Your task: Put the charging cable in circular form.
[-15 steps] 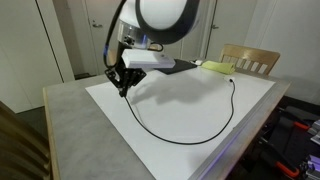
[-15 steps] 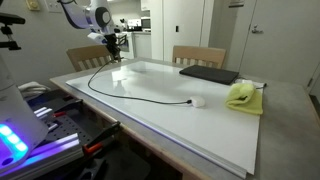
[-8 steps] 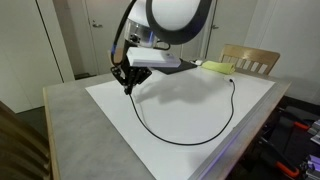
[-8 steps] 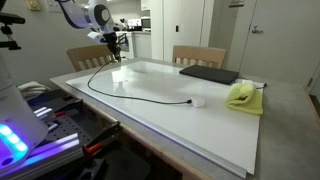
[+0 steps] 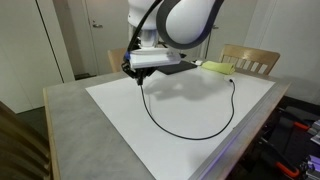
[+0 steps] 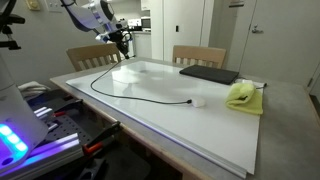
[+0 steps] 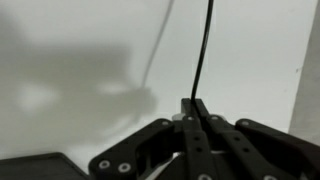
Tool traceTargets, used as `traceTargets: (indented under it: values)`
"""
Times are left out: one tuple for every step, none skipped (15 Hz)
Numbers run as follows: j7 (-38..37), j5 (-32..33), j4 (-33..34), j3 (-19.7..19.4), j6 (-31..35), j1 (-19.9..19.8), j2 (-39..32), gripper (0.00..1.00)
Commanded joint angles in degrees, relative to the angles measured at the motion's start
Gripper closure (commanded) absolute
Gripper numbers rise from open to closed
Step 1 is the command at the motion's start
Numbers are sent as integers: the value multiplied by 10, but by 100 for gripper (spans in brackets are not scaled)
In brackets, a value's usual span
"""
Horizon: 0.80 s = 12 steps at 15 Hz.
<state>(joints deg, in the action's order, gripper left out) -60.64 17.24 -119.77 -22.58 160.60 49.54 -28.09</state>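
One grey table [image 5: 70, 115] carries one white board [image 5: 120, 105] that covers most of its top. One charging cable [image 5: 192, 137] lies on the board in an open U-shaped arc, its bend toward the board's near edge in an exterior view. One end of the arc rests on the board near the yellow-green cloth [image 5: 215, 67]; the other end rises off the board to the gripper [image 5: 138, 72]. In an exterior view the cable [image 6: 150, 97] crosses the board and ends at a small pale plug [image 6: 197, 101] just short of the cloth [image 6: 243, 95]. One gripper [image 7: 193, 103] is clamped on the cable [image 7: 203, 50], jaws pressed together with the cord pinched between them; it hangs above the board, toward its far side. One flat black pad [image 6: 210, 74] lies at the board's far edge, just beside the cloth. Beyond the board stand two wooden chairs [image 6: 198, 55]. One robot arm [image 5: 180, 20] reaches over the board's far side.
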Motion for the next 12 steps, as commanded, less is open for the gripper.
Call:
traceTargets:
  values:
    - [-135,78,26,-65,-64,42,-18,99]
    - [-170,88,28,-65,-87,38,-15,99]
    - [-135,91,15,-26,-57,4,-1,99]
    - [-149,102,17,-24,-63,0,-1,96]
    - [-148,103,17,-18,-62,-5,-1,96]
    - [-148,102,17,-14,-62,-7,-1,96]
    - [-148,102,17,-12,-62,-8,-2,96]
    - [-148,102,17,-11,-62,-8,-2,96]
    - [-148,102,18,-11,-62,-8,-2,96]
    - [-148,102,18,-11,-62,-8,-2,99]
    - [-152,99,17,-9,-73,-10,0,99]
    - [-157,96,16,-3,-78,-16,1,99]
